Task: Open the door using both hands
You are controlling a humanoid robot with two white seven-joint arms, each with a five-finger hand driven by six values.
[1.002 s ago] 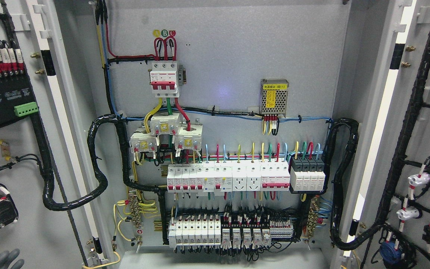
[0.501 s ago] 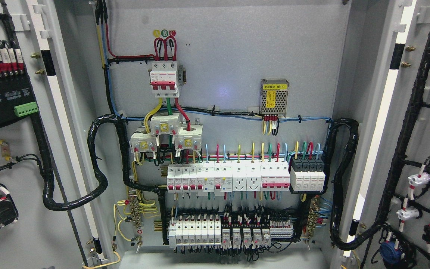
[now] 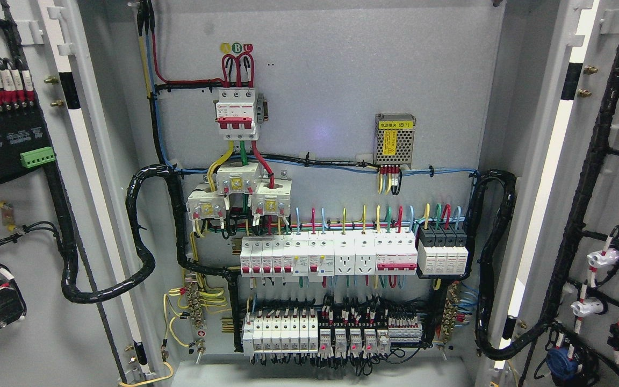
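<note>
**Doors stand wide on wired cabinet**

Doors of grey painted steel, left door (image 3: 24, 333) and right door (image 3: 618, 215), are swung open either side of the cabinet's speckled back panel (image 3: 342, 80). Black ribbed conduit (image 3: 143, 258) loops below a red-and-white breaker (image 3: 238, 114) tagged A, B, C. Neither robot hand appears, so their grip cannot be told.

1. Gone from the 7 o'clock corner: the grey fingers of the left hand, seen there one second ago, already almost out of view half a second ago.
2. Gone from the 5 o'clock corner: a faint grey blur, seen at the bottom edge half a second ago.
</note>
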